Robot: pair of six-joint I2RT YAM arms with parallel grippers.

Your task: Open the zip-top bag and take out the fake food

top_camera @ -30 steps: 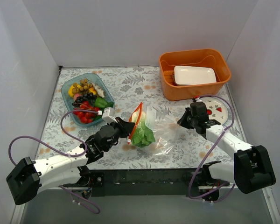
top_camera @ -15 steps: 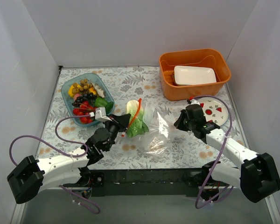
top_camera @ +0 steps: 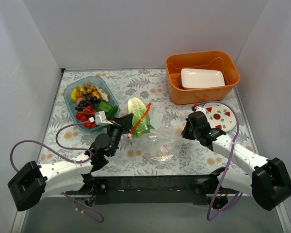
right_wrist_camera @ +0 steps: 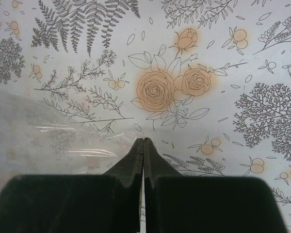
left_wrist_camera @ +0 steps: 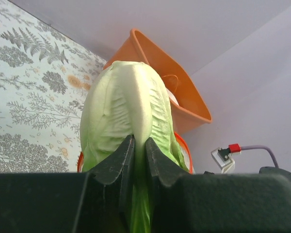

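My left gripper point(top_camera: 127, 122) is shut on the light-green lettuce point(top_camera: 137, 114), holding it by its stem above the table; in the left wrist view the lettuce point(left_wrist_camera: 126, 111) stands up between my closed jaws. The clear zip-top bag point(top_camera: 162, 138) lies crumpled mid-table, its red-orange zip strip point(top_camera: 141, 118) next to the lettuce. My right gripper point(top_camera: 184, 130) is shut on the bag's right edge; the right wrist view shows the jaws closed on the plastic film point(right_wrist_camera: 63, 141). No cucumber or brown pieces are visible outside the teal tray.
A teal tray point(top_camera: 70, 89) of mixed toy foods sits at the left. An orange basket point(top_camera: 202, 92) holding a white dish stands at the back right. A round strawberry-patterned plate point(top_camera: 222, 114) lies behind my right arm.
My left gripper has carried the lettuce up and back-left, partly out of the bag's mouth. The bag is still mid-table; my right gripper moved slightly left, still holding it.
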